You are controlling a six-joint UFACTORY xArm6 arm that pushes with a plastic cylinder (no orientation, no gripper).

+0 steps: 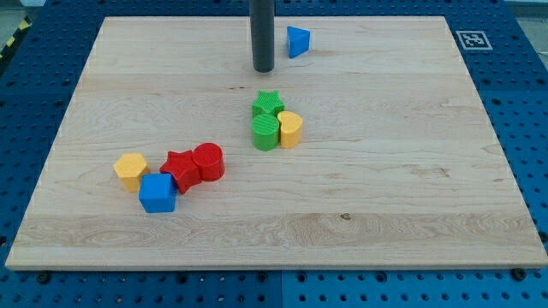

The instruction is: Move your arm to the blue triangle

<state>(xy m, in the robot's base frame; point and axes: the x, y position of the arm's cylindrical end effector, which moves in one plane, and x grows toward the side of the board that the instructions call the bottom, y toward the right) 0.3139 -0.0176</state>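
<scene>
Pincer none fitted; my tip (263,70) is seen near, left of, blue triangle (297,41) on bench (411,171).

No words, brand names or numbers are showing anywhere that can be read. The only sign is a small black-and-white square marker (473,39), a coded pattern rather than letters, sitting at the corner of the wooden surface (385,188) toward the view's top right. The blocks are carrying no labels.
</scene>
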